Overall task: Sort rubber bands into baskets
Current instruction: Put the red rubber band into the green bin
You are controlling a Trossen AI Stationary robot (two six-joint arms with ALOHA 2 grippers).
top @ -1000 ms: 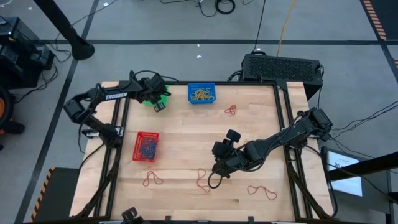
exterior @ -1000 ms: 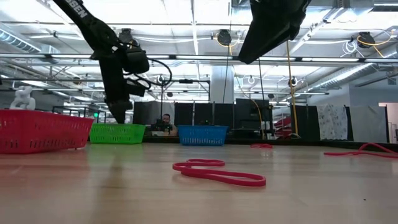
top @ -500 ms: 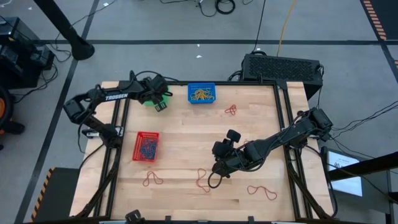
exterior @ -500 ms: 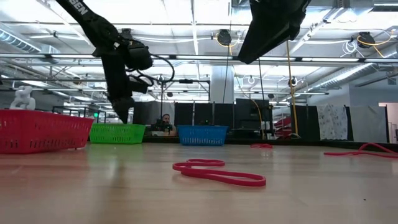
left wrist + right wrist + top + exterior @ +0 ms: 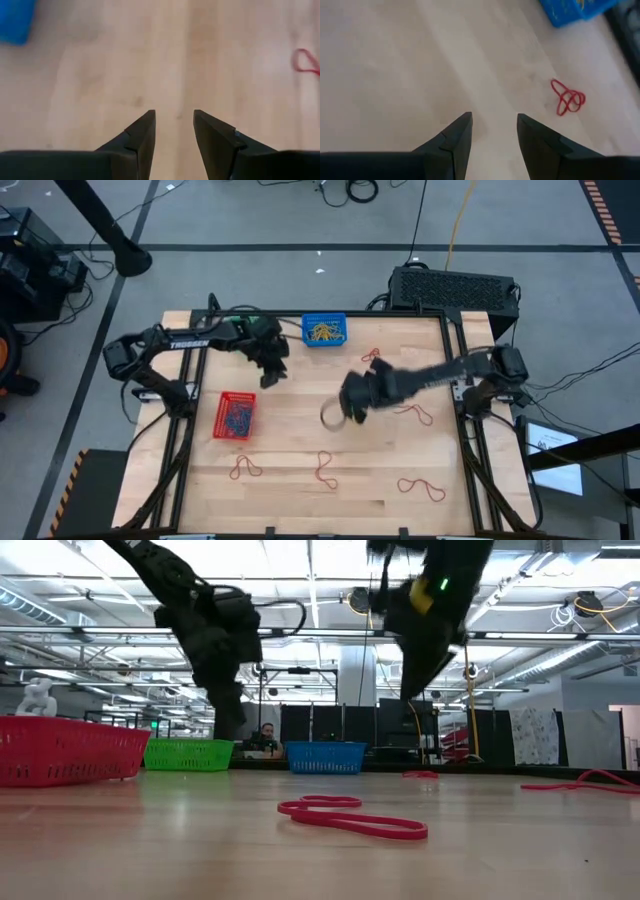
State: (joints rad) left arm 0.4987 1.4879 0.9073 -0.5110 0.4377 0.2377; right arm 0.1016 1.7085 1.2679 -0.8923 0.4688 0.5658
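Between picks — both tools [image 5: 174,131] [image 5: 494,135] are hanging spread and empty over the bare surface [image 5: 300,435].
Red rubber bands [image 5: 322,470] are lying loose — next calls for descending onto one.

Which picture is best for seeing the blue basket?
The high view: the whole blue basket shows, yellow rubber bands inside. The low view shows only its side; the wrist views catch blurry corners.

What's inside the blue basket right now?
The blue basket holds a tangle of yellow-tan rubber bands. Whether other colours lie beneath them cannot be seen.
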